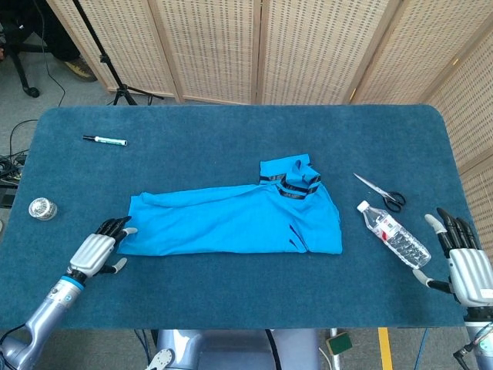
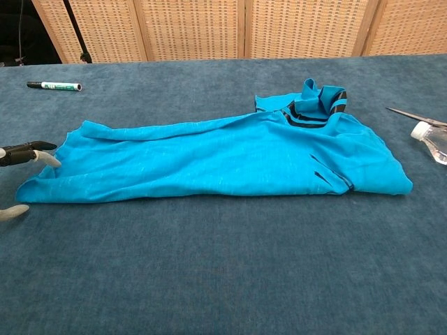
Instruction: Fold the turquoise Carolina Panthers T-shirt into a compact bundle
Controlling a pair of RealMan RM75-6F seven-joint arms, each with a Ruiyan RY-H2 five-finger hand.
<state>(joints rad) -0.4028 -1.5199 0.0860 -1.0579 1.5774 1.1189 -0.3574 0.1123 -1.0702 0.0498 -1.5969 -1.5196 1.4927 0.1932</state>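
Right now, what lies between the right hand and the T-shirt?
In the head view, a water bottle lies on its side between the right hand and the T-shirt; the scissors sit farther back.

Matt cloth T-shirt (image 1: 231, 223); napped blue table (image 1: 231, 293); clear plastic bottle (image 1: 394, 235).

The left hand (image 1: 98, 248) lies low at the near left, fingers (image 2: 28, 150) stretched rightward. The right hand (image 1: 461, 258) hovers level at the near right, fingers apart.
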